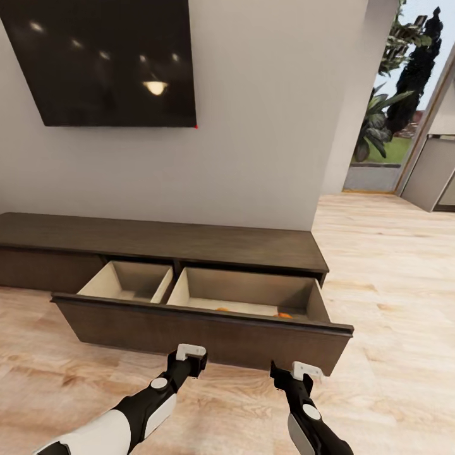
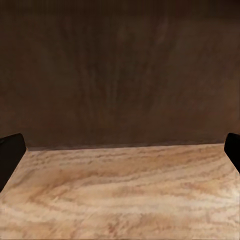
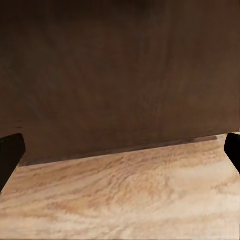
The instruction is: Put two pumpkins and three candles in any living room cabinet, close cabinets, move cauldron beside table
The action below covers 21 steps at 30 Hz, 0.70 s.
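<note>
1. Against the pale wall, the cabinet (image 1: 158, 240) is sitting on the wooden floor (image 1: 392, 265), long, low and dark brown, with its wide drawer (image 1: 208, 328) standing pulled out toward the robot.
2. Inside the drawer, a tan divider is splitting the light interior into a left and a right compartment.
3. At the front edge of the right compartment, two orange shapes are peeking over the drawer front: one pumpkin (image 1: 222, 309) toward the middle and another pumpkin (image 1: 284, 315) nearer the front right corner. Only their tops are showing.
4. Just in front of the drawer front, the left claw (image 1: 191, 355) is hovering low, close to the dark panel; whether it is touching the wood cannot be told.
5. In the left wrist view, the two dark fingertips (image 2: 10, 152) are sitting at opposite edges of the picture, so this claw is spread wide with nothing between its fingers, facing the drawer front where it meets the floor.
6. Further toward the drawer's right end, the right claw (image 1: 302, 371) is hanging just before the same panel.
7. In the right wrist view, its fingertips (image 3: 10, 155) are likewise standing far apart and empty.
8. Above the cabinet, a black screen (image 1: 107, 60) is hanging on the wall.
</note>
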### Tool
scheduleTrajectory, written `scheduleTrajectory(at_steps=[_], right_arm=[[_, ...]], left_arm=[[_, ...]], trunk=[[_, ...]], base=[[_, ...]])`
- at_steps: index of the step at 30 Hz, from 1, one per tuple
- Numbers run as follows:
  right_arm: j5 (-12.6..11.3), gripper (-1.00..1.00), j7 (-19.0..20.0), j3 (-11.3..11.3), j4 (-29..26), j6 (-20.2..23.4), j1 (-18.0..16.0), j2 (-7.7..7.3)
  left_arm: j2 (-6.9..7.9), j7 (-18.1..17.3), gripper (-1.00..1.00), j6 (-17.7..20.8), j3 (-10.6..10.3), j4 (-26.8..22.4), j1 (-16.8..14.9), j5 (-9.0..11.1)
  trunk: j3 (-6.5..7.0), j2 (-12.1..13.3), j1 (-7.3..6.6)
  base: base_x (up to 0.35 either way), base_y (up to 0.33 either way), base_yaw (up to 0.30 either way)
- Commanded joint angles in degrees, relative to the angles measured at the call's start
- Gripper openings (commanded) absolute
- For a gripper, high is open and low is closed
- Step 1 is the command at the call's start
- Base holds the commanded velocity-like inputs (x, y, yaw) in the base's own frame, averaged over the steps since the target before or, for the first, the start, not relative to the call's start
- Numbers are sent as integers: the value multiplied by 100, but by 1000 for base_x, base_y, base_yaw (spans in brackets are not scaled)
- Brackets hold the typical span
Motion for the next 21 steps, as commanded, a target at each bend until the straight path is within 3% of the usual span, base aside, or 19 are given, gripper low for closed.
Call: scheduleTrajectory(at_steps=[1, 11, 21], right_arm=[[-54, 100, -25, 29, 4, -25, -3, -3], [-54, 100, -25, 30, 2, -25, -3, -3], [-54, 100, -25, 30, 2, -25, -3, -3]], left_arm=[[0, 46, 100, -25, -51, 8, -5, 25], [-6, 67, 100, -27, -55, 38, -5, 12], [-6, 68, 100, -27, -56, 40, -5, 11]], trunk=[[-5, -2, 2], [-5, -2, 2], [-5, -2, 2]], base=[[277, 0, 0], [133, 0, 0], [277, 0, 0]])
